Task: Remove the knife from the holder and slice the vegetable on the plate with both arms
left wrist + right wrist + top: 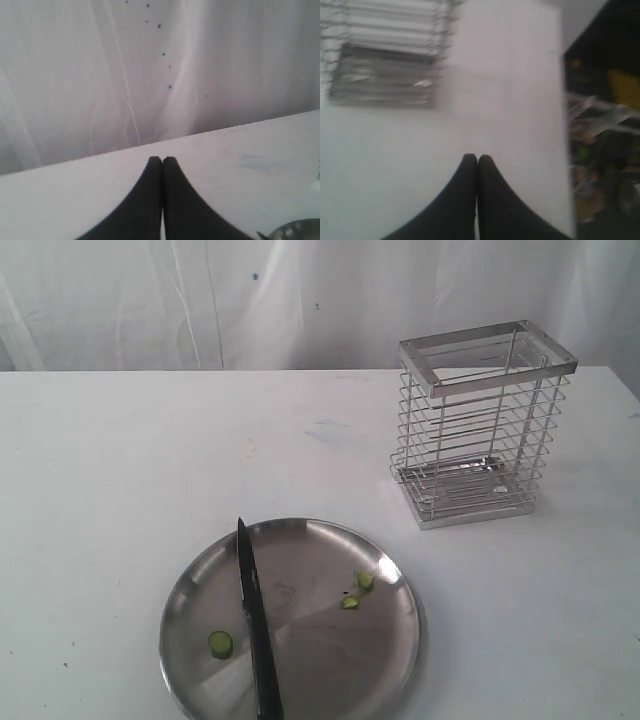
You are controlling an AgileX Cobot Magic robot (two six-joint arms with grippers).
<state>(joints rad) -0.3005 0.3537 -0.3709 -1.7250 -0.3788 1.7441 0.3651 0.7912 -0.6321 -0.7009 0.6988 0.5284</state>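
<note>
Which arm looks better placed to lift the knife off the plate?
Probably the left: the knife lies on the left part of the plate, and the left hand has the plate's rim in its view, while the right hand faces the holder.

The plate [392,640] sits on the table [120,470]. The knife [252,625] lies on the plate, left of its centre, tip toward the plate's far rim. One vegetable slice [220,644] lies on the plate's left part and two more [365,580] on its right part. The holder [480,430] stands upright behind and to the right of the plate, apart from it.
</note>
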